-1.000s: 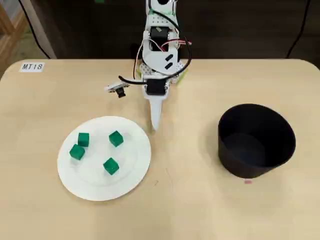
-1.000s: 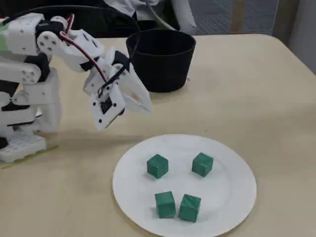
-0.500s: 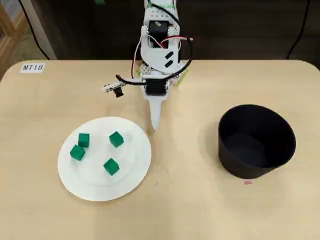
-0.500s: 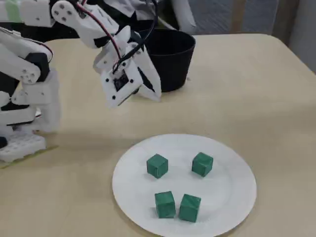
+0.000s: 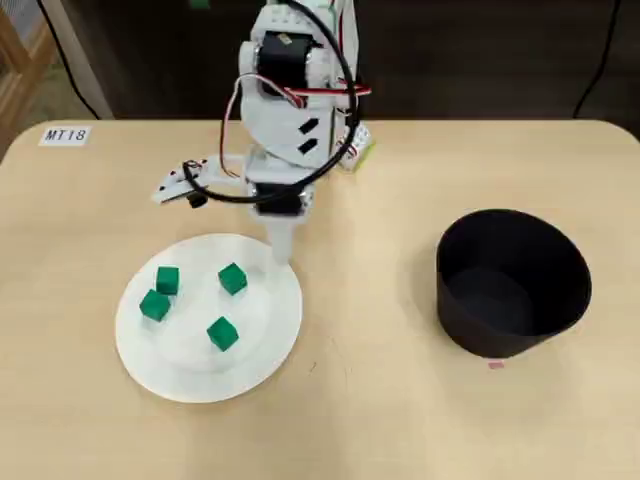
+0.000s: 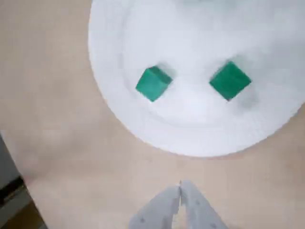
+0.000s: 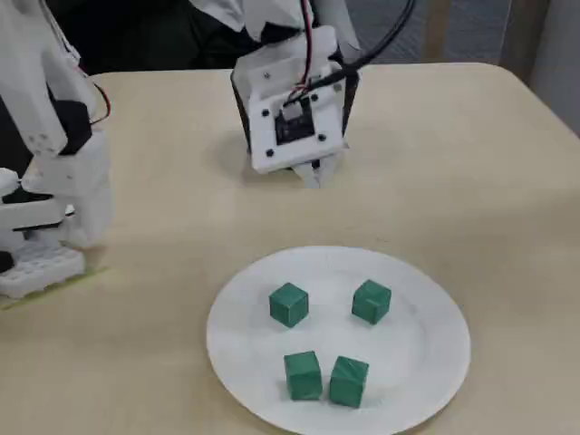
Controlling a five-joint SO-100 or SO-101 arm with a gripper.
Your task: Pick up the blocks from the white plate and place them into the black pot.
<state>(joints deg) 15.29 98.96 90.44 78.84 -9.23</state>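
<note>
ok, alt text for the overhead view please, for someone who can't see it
Four green blocks sit on a white plate at lower left of a tan table, with the white arm's closed tool poised at the plate's far rim, holding nothing. An empty black pot stands apart at right; a label reading MT18 is at the top-left corner.

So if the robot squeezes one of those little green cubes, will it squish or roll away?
Probably neither. The small bright green cubes have crisp edges and flat faces, so they look stiff and should sit still rather than roll. The smooth round white plate may let one slide if nudged sideways. They look light for the shut end effector, which isn't touching any.
</note>
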